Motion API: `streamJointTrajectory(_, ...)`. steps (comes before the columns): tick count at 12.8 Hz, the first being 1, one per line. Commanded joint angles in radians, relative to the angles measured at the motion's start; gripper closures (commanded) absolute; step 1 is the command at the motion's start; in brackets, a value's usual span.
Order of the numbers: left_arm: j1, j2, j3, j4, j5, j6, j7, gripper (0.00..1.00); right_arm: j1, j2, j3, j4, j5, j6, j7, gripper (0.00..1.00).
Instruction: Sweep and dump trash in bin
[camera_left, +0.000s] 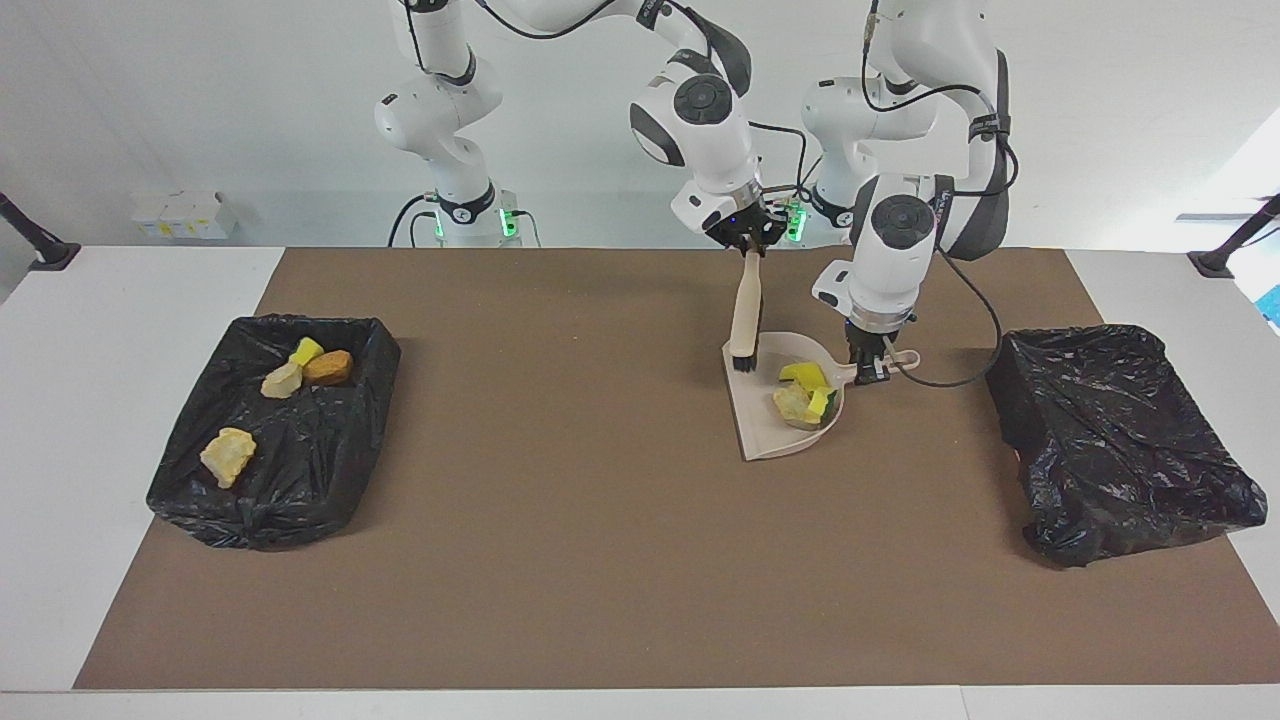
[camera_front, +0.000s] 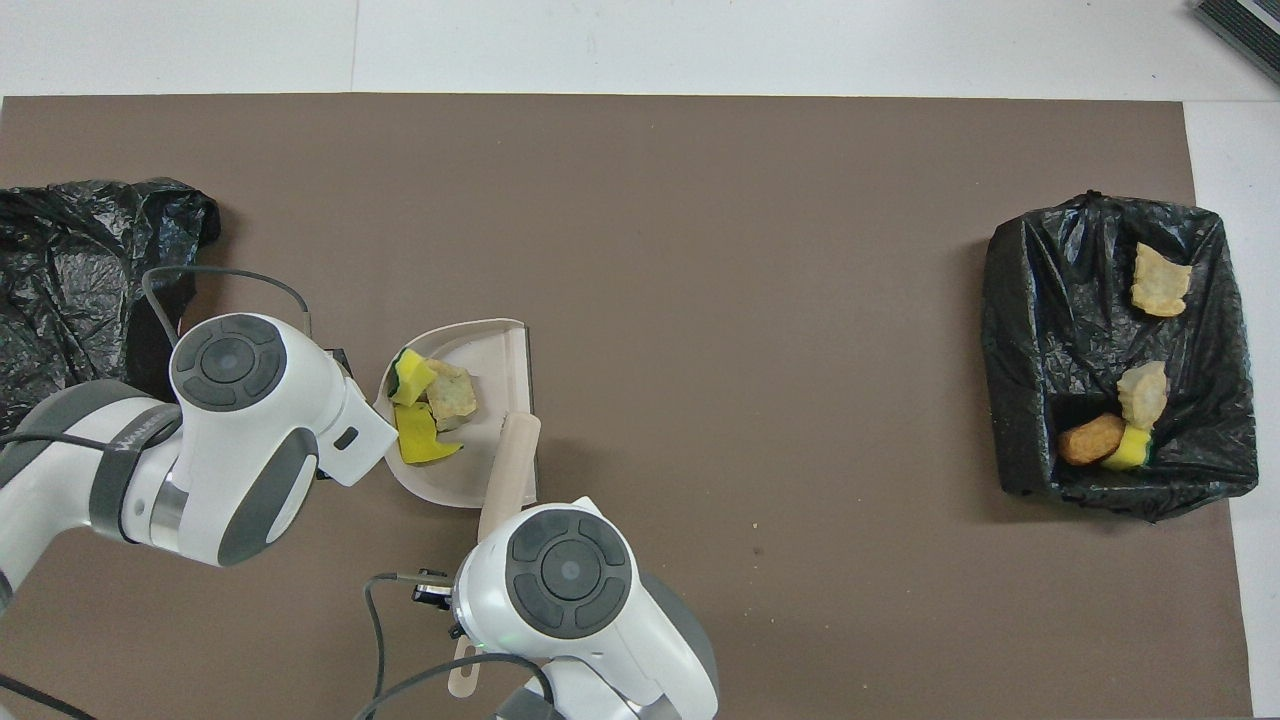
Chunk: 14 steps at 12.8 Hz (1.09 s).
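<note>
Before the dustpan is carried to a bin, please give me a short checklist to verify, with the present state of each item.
1. All loose trash swept up: ok. No chunk lies on the brown mat; three chunks sit in the dustpan.
2. Left gripper shut on the dustpan's handle: ok.
3. Right gripper shut on the brush: ok.
4. Brush away from the dustpan: not ok. Its bristles are at the dustpan's open edge.
5. Chunks lie deep in the dustpan, near the handle: ok.
6. Bin at the left arm's end ready to receive: cannot tell; its black bag looks crumpled over the top.
</note>
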Motion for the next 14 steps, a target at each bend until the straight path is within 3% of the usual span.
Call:
streamJointTrajectory(1, 0.002, 0.005, 0.037, 0.021, 0.016, 0.005, 0.05, 1.0, -0.02, -0.048, 0.001, -0.016, -0.062, -0.144, -0.002, 1.0)
streamJointTrajectory(5, 0.004, -0.017, 0.109, 0.073, 0.002, -0.071, 0.141, 1.0, 0.006, -0.13, 0.012, -0.154, -0.233, -0.177, -0.003, 1.0)
streamJointTrajectory(9, 0.002, -0.064, 0.229, 0.15, 0.002, -0.119, 0.312, 1.0, 0.109, -0.114, 0.01, -0.295, -0.341, -0.042, 0.015, 1.0)
streamJointTrajectory(12, 0.002, -0.064, 0.356, 0.239, 0.001, -0.165, 0.432, 1.0, 0.104, -0.099, 0.01, -0.3, -0.369, -0.034, 0.015, 0.99)
streamJointTrajectory(14, 0.002, -0.06, 0.443, 0.285, -0.005, -0.162, 0.495, 1.0, 0.098, -0.09, 0.01, -0.28, -0.372, -0.049, 0.004, 0.01)
